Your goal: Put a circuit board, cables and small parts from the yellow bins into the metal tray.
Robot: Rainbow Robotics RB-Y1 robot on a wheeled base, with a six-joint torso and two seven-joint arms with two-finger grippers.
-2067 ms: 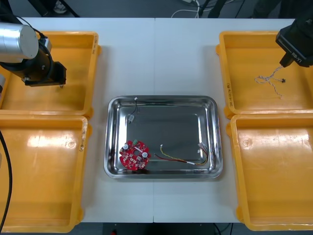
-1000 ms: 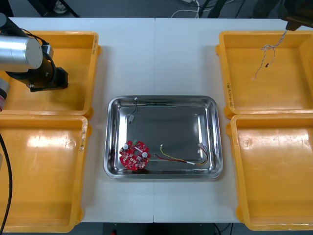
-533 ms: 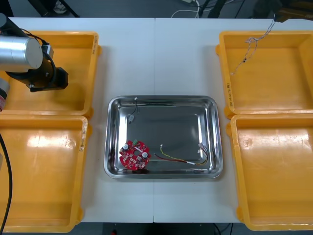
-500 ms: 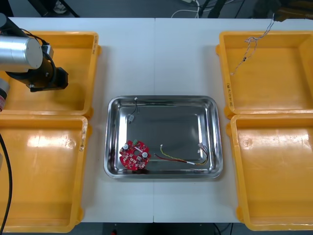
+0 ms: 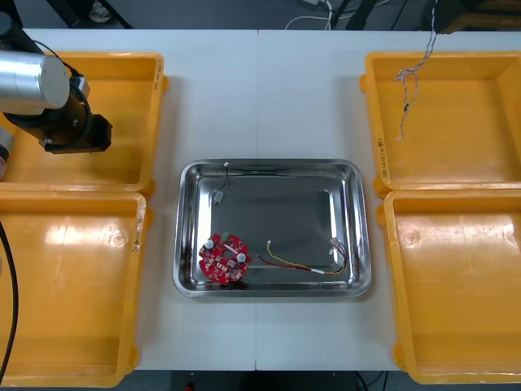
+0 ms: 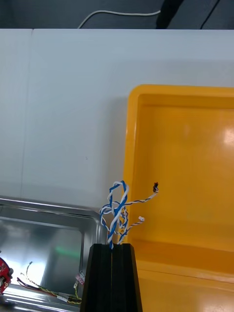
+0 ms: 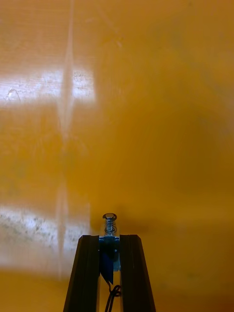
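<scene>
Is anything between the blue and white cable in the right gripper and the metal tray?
Nothing visible. The right gripper holds the cable over the far right yellow bin; bare table leads to the tray. Left gripper hovers far left.

Light table (image 6: 73, 107), seam down the middle, spreads ahead of right gripper (image 6: 112, 246). White cord (image 6: 117, 14) on dark floor (image 6: 48, 12) far beyond it.
</scene>
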